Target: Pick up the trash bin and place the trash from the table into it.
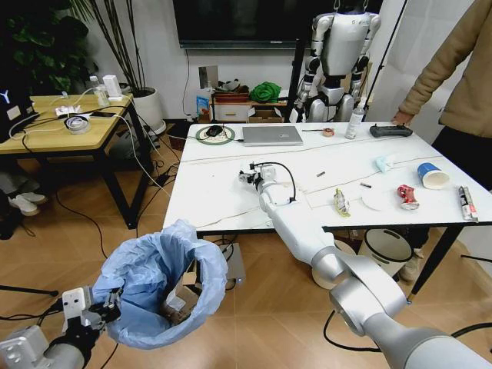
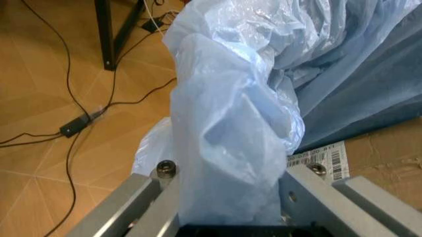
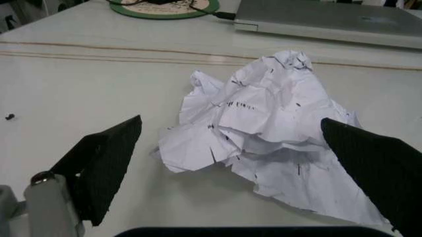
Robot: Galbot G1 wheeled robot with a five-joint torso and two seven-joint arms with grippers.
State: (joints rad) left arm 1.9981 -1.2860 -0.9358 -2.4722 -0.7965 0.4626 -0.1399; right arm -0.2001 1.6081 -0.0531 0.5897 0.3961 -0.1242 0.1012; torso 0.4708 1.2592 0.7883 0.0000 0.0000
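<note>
The left pincer (image 1: 98, 306) is pinching the billowing light-blue liner of the trash bin (image 1: 157, 284), both fingers (image 2: 142, 190) pressed against a fold of plastic at the rim. It holds the bin low beside the near-left corner of the desk (image 1: 215, 192), mouth upward, apparently so it can receive litter. A brown cardboard piece (image 2: 389, 153) bearing a barcode label already lies inside, just beyond the gripped fold.

The right pincer (image 1: 247, 176) is extended over the desk with its black pads (image 3: 105, 163) spread wide. A crumpled white paper (image 3: 277, 128) lies on the desk directly between them, untouched on either side. This is judged the approach to a grasp: the pads straddle the paper ready to close.

Beyond that pincer, toward the far edge, sit a grey laptop (image 1: 271, 135) and a green-rimmed disc (image 1: 214, 135), neither of which is litter. Off to its right, well apart, more trash waits: a yellowish wrapper (image 1: 341, 203), a crushed red can (image 1: 407, 197) and a blue-and-white paper cup (image 1: 433, 175). Most of the clearing is judged to remain.
</note>
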